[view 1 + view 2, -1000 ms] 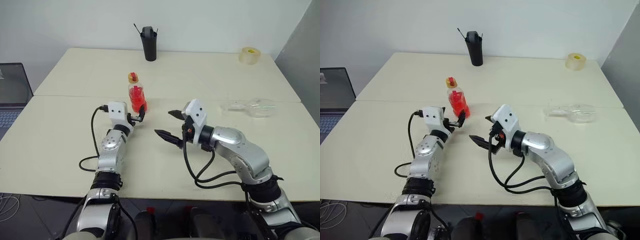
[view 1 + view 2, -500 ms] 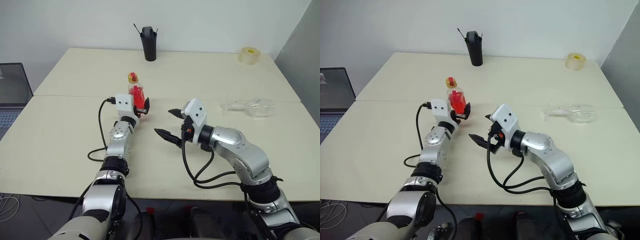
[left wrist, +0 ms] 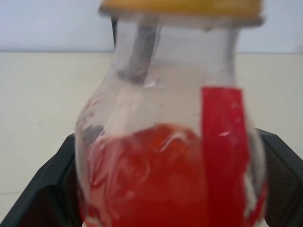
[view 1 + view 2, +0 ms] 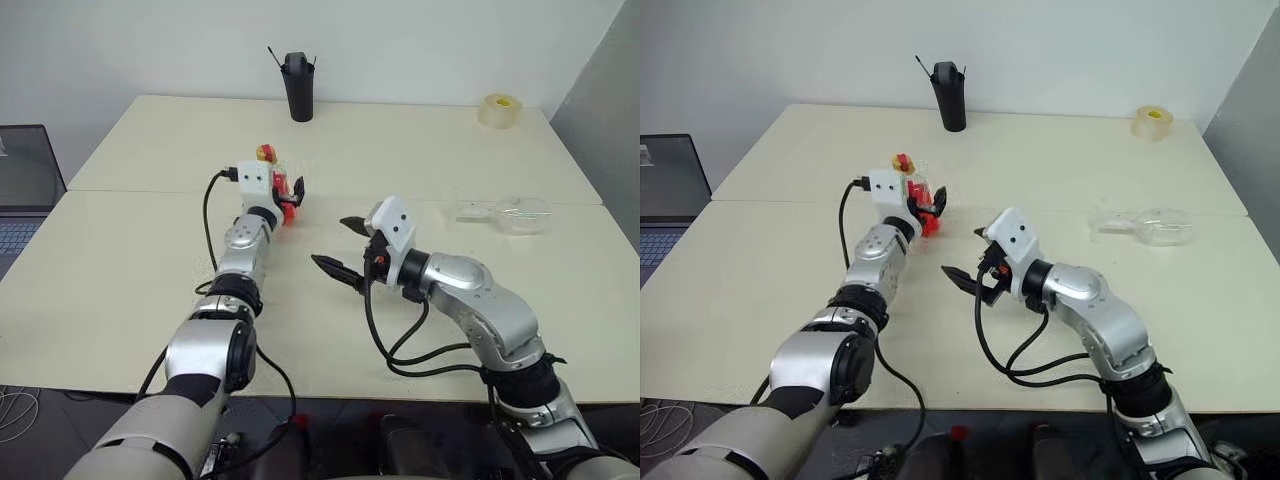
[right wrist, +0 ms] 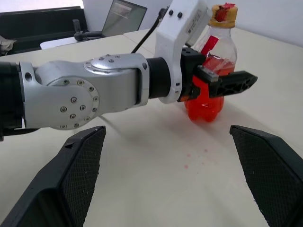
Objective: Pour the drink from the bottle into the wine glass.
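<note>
The small plastic bottle stood near the table's middle seam, between the left gripper's wide-open fingers. About half full, it looked light and squeezable; its round belly seemed the safest hold. The right gripper also gaped, empty.

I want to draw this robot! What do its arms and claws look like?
Both arms are shiny silver metal with rounded joints and black bands. Each wrist carries a white boxy block with a black cable looping back along the arm. The left claw and right claw each have two black, pointed, textured fingers.
</note>
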Robot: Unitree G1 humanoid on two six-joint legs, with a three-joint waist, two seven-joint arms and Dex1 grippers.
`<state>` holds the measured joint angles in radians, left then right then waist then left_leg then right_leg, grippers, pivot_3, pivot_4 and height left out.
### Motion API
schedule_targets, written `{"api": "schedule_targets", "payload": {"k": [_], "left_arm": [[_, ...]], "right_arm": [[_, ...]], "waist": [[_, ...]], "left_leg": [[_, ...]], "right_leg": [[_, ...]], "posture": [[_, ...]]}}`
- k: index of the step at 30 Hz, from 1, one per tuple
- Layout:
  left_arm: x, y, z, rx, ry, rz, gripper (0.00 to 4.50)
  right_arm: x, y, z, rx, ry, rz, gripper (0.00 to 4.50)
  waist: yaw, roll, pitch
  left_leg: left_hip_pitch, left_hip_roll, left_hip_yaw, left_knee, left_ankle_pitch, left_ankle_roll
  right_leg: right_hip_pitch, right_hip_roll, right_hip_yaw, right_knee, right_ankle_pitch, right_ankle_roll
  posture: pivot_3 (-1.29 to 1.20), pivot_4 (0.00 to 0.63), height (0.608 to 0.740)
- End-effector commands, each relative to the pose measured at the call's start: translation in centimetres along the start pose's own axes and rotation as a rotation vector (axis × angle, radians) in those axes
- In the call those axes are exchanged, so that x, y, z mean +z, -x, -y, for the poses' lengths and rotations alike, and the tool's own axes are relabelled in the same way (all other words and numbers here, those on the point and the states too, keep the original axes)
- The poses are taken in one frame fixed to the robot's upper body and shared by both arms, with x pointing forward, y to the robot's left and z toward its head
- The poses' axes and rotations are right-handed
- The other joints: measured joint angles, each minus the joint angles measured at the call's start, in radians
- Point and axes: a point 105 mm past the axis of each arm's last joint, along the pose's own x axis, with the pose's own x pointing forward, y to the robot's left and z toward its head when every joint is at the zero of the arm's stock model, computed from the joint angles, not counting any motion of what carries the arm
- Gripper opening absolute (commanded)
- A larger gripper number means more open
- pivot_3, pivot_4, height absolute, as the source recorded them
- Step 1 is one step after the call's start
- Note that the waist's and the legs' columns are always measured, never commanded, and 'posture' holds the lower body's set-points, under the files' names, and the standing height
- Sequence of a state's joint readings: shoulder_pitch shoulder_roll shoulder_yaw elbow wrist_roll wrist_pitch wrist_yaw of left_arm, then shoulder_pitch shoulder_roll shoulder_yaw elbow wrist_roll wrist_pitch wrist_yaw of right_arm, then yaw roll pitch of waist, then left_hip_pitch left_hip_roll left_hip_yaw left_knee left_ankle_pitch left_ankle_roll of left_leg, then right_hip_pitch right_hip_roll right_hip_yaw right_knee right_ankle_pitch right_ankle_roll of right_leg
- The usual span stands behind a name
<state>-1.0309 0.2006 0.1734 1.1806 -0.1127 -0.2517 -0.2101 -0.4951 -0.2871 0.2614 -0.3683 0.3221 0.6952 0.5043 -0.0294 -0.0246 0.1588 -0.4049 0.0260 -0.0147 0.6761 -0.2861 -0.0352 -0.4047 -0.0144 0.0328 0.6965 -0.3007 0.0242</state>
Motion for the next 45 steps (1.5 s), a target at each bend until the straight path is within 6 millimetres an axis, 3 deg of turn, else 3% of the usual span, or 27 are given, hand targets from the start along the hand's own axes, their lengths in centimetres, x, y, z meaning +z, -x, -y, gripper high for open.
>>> {"api": "schedule_targets", "payload": {"k": [1,4,11,15,18,21,24,29,34,44,45], "left_arm": [[1.4,-0.5,0.0,-0.004,-0.013,0.037,4.48],[1.2,-0.5,0.1,-0.005,-0.01,0.023,4.48],[0.8,-0.3,-0.3,0.005,-0.019,0.014,2.71],[0.6,0.0,-0.2,-0.045,-0.048,0.022,2.25],[0.4,1.3,1.2,-0.275,-0.053,0.048,2.2],[0.7,3.0,2.6,-0.471,-0.03,0.075,2.18],[1.4,7.9,5.6,-0.801,-0.077,0.059,2.14],[2.2,12.9,9.1,-1.067,-0.108,-0.008,2.08],[1.9,13.7,10.9,-1.131,-0.152,-0.011,2.08],[1.5,13.8,12.4,-1.114,-0.188,0.06,2.05],[1.6,13.8,12.5,-1.11,-0.181,0.067,2.05]], "right_arm": [[1.1,0.4,0.4,-0.032,0.024,0.046,4.5],[1.2,0.4,0.5,-0.039,0.028,0.049,4.5],[1.6,0.5,1.1,-0.061,0.031,0.063,4.5],[2.7,1.4,1.7,-0.067,0.021,0.095,4.5],[4.5,3.9,2.0,-0.061,0.003,0.131,4.5],[5.0,5.1,2.2,-0.076,-0.005,0.111,4.5],[5.7,6.1,0.9,-0.012,-0.045,0.109,4.5],[6.6,6.2,-1.0,0.091,-0.051,0.09,4.5],[6.8,5.9,-1.8,0.136,-0.054,0.072,4.5],[6.8,5.3,-2.3,0.135,-0.111,0.096,4.5],[6.7,5.3,-2.3,0.131,-0.115,0.094,4.11]], "waist": [[-0.002,0.0,0.0],[-0.002,0.0,0.0],[0.0,0.0,0.0],[-0.001,0.0,0.0],[-0.001,0.0,0.0],[-0.001,0.001,0.0],[-0.009,0.002,0.001],[-0.005,0.003,0.002],[-0.002,0.003,0.001],[-0.002,0.003,0.002],[-0.002,0.003,0.002]], "left_leg": [[0.0,0.0,0.0,0.0,0.0,0.0],[0.0,0.0,0.0,0.0,0.0,0.0],[0.0,0.0,0.0,0.0,0.0,0.0],[0.0,0.0,0.0,0.0,0.0,-0.001],[0.0,0.0,0.0,0.0,0.001,-0.002],[-0.001,0.002,0.0,0.0,0.002,-0.004],[-0.001,0.003,0.0,-0.001,0.002,-0.004],[-0.001,0.004,-0.003,0.0,0.0,-0.001],[-0.001,0.002,-0.003,0.001,0.0,0.001],[-0.001,0.003,-0.003,0.001,0.0,0.001],[-0.001,0.003,-0.003,0.001,0.0,0.001]], "right_leg": [[0.0,0.0,0.0,0.0,0.0,0.0],[0.0,0.0,0.0,0.0,0.0,0.0],[0.0,0.0,0.0,0.0,0.0,0.0],[0.0,0.0,0.0,0.0,0.0,0.0],[0.0,0.0,0.0,0.0,0.0,0.0],[-0.001,0.0,0.0,0.0,0.0,0.0],[-0.001,0.0,0.004,0.0,0.0,0.0],[-0.001,-0.002,0.005,0.002,0.0,-0.001],[0.001,0.0,0.005,0.0,0.0,0.0],[0.0,0.001,0.005,0.001,0.0,0.0],[0.0,0.001,0.005,0.001,0.0,0.0]], "posture": [[0.0,0.15,0.74],[0.0,0.15,0.74],[0.0,0.15,0.74],[0.0,0.15,0.74],[0.0,0.15,0.74],[0.0,0.15,0.74],[0.0,0.15,0.74],[0.0,0.15,0.74],[0.0,0.15,0.74],[0.0,0.15,0.74],[0.0,0.15,0.74]]}}
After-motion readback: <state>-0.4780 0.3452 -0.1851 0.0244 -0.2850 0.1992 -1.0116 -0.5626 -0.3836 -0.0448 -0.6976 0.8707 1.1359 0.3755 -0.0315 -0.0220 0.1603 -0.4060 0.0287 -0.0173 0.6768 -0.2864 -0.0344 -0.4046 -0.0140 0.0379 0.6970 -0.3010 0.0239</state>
